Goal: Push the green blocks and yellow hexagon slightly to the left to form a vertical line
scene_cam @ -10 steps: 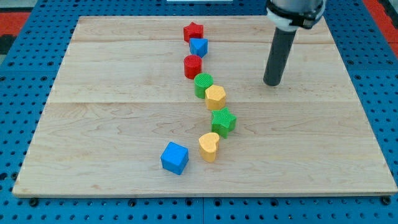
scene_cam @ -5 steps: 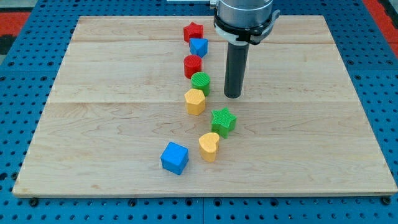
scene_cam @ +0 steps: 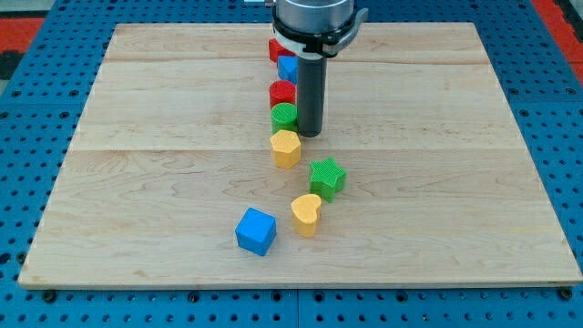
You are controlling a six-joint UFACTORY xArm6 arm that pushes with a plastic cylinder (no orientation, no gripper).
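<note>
My tip sits on the wooden worktop, pressed against the right side of the green cylinder as far as I can tell, with the rod rising straight above it. This tool is a plain rod with nothing to open or close, so it holds nothing. The green cylinder stands just below the red cylinder, the two touching or nearly so. The yellow hexagon lies directly under the green cylinder, close against it and down-left of my tip. The green star sits apart, down and to the view's right of the hexagon (clearly off that column). A yellow heart lies just below the star, and a blue cube to its lower left. Behind the rod, a blue block and a red block show only in part.
</note>
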